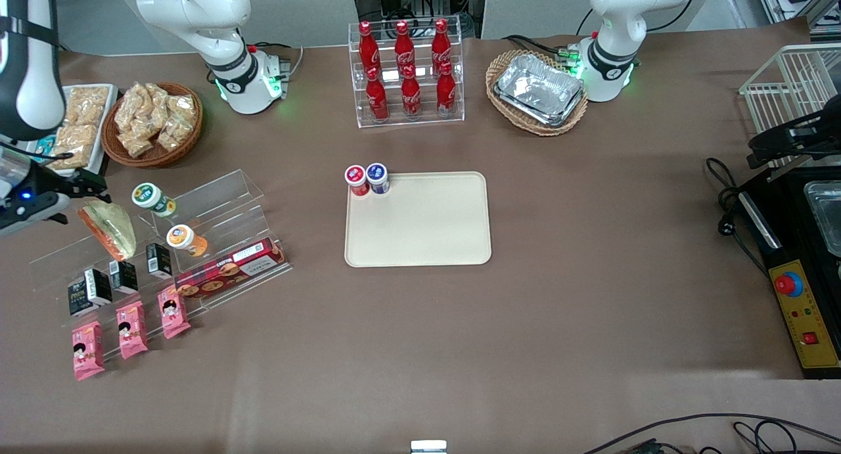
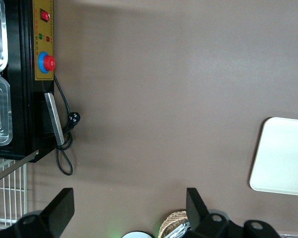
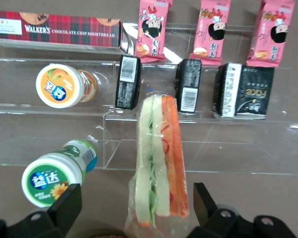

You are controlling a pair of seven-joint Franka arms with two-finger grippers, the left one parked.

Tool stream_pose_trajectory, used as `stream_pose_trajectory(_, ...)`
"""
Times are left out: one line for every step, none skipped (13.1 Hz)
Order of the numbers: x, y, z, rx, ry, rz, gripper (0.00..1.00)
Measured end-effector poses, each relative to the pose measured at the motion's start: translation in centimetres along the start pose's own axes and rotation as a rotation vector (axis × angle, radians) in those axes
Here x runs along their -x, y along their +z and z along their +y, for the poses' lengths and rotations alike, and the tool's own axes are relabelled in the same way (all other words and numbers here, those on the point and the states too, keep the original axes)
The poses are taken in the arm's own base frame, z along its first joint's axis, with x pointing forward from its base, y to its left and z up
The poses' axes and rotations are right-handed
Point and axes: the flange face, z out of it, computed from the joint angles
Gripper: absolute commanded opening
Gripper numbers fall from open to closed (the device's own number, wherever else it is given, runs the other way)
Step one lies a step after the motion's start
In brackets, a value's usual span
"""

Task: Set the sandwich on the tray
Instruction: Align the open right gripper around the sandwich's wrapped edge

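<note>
Gripper (image 3: 134, 208) above sandwich (image 3: 160, 159), fingers (image 3: 65, 202) spread either side (no contact). Sandwich on acrylic stand (image 1: 217, 207); tray (image 1: 420, 237) well apart.

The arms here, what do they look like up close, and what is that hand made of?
The working arm is glossy white with rounded shells, a black band at one joint and a green light at its base. Its hand, just above the sandwich, has two black, wedge-shaped plastic fingers, set wide apart, with small screws in the black body.

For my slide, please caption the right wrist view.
Open gripper hovering over the wrapped sandwich on the clear shelf.
</note>
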Motion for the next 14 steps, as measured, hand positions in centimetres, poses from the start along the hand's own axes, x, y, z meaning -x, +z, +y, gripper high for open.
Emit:
stream_pose_trajectory(0.2, 0.8, -0.2, 0.002, -0.009, 0.002, 1.0)
stream_pose_trajectory(0.3, 1.3, -0.2, 0.005, -0.016, 0.005, 1.0)
stream_pose_trajectory(0.6, 1.5, 0.0, 0.009, -0.016, 0.01, 1.0)
stream_pose_trajectory(1.0, 1.7, 0.4, 0.014, -0.028, 0.015, 1.0)
stream_pose_trajectory(1.5, 2.0, 0.9, 0.019, -0.036, 0.02, 1.0)
stream_pose_trajectory(2.1, 2.2, 1.5, 0.021, -0.039, 0.021, 1.0)
stream_pose_trajectory(2.7, 2.6, 2.1, 0.022, -0.04, 0.02, 1.0)
stream_pose_trajectory(3.0, 2.9, 2.4, 0.021, -0.041, 0.017, 1.0)
stream_pose_trajectory(3.1, 3.1, 2.4, 0.019, -0.041, 0.015, 1.0)
stream_pose_trajectory(3.0, 3.3, 2.3, 0.018, -0.043, 0.014, 1.0)
stream_pose_trajectory(3.0, 3.4, 2.3, 0.017, -0.044, 0.012, 1.0)
stream_pose_trajectory(2.9, 3.4, 2.2, 0.017, -0.045, 0.013, 1.0)
stream_pose_trajectory(2.8, 3.5, 2.1, 0.02, -0.047, 0.015, 1.0)
stream_pose_trajectory(2.6, 3.5, 2.0, 0.021, -0.05, 0.016, 0.99)
